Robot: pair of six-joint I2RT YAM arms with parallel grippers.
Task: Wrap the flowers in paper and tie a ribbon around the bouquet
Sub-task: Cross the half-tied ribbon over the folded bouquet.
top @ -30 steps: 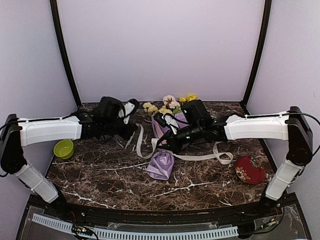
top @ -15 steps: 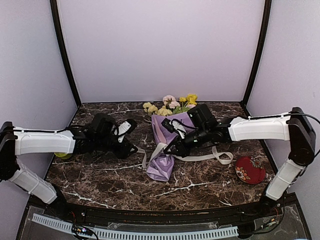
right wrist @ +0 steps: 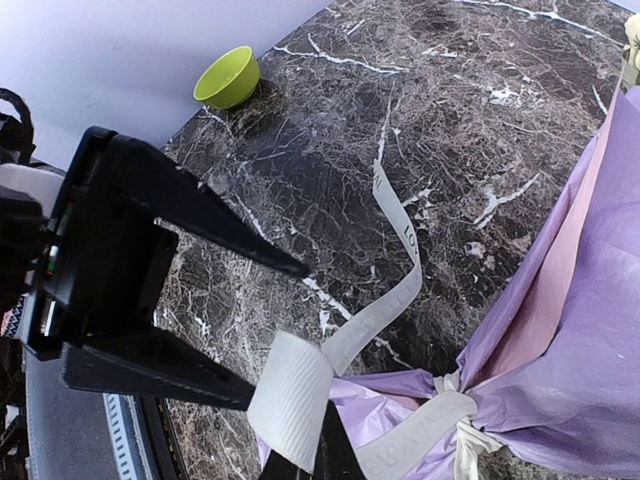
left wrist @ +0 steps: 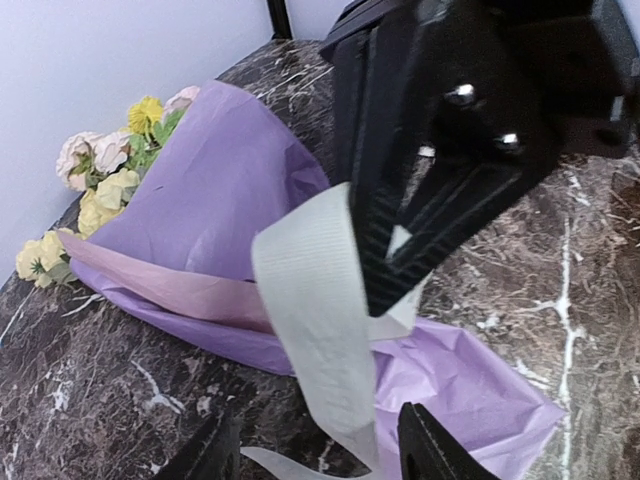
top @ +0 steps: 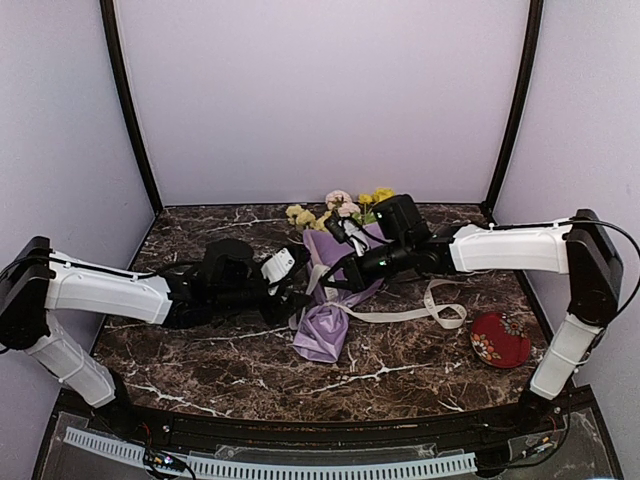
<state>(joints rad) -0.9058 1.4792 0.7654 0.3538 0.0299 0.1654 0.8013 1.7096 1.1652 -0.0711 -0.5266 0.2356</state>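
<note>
One bouquet [left wrist: 220, 200], one ribbon [left wrist: 310, 300], one green bowl [right wrist: 228, 77], one red pouch [top: 500, 338].

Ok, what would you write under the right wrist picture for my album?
Shut right gripper holds the cream fabric ribbon up to the open left gripper, beside the lilac-purple paper bouquet.

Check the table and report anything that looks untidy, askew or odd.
The paper bunches into a crumpled wad at the bouquet's near end, below the ribbon wrapped round it. The ribbon's loose tail sprawls in a loop over the table to the right.
</note>
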